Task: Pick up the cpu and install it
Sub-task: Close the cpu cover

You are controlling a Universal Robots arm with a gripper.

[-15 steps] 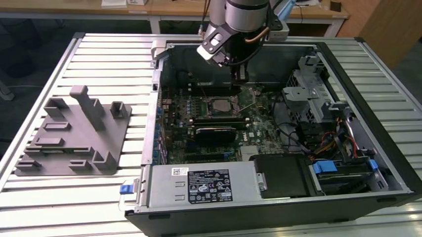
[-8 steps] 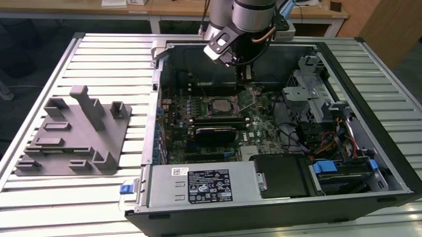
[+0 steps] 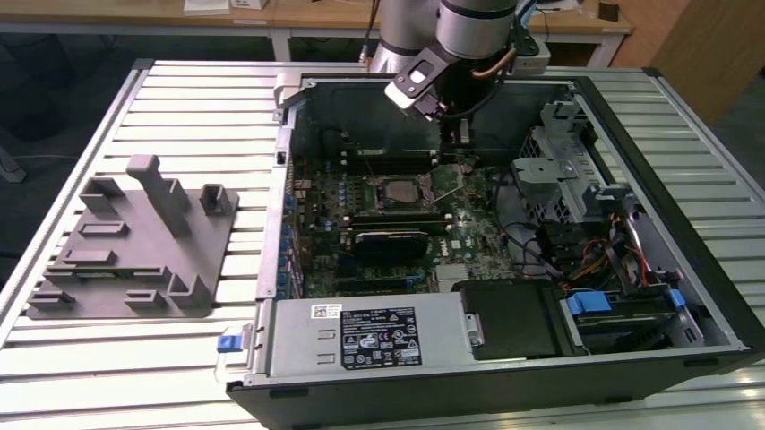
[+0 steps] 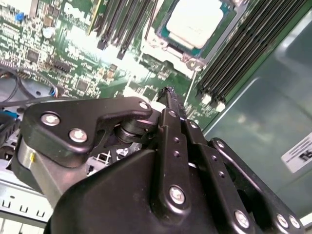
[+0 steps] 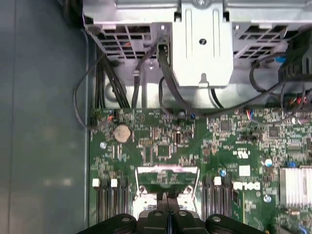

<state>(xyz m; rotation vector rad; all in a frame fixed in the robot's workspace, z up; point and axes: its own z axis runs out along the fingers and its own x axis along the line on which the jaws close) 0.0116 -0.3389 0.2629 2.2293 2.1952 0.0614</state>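
**Cpu in its socket, my pincer empty beside it**

I hang over the open computer case [image 3: 478,394] on the slatted worktop [image 3: 179,107], with my pincer [image 4: 169,95] reaching down toward the motherboard [image 4: 73,58]. Its fingers are pressed together, and in both wrist views I see nothing between them.

The cpu [image 4: 195,20] is not in my grasp. It lies flat, silver top up, inside the socket frame [image 4: 163,41] near the middle of the board, between two banks of memory slots [image 4: 243,58]. My fingertips sit near one side of that frame, beside the chip and not over it. I cannot tell whether they touch the board or the thin wire lever at the frame's corner. The grey fixture plate [image 3: 107,260] lies well apart, out on the worktop at the exterior view's left.

By my reading, the picking up and the setting down are done, and the work stands at the tail of the install: the chip is seated and only the securing of it is in question. I cannot make out whether the frame is latched over it.

Any move from here calls for a light, straight path. The slots stand close on either side, so I judge there is little room to swing. A sideways nudge on the frame or a tip dragged across the silver top could unseat the chip or harm the socket beneath.
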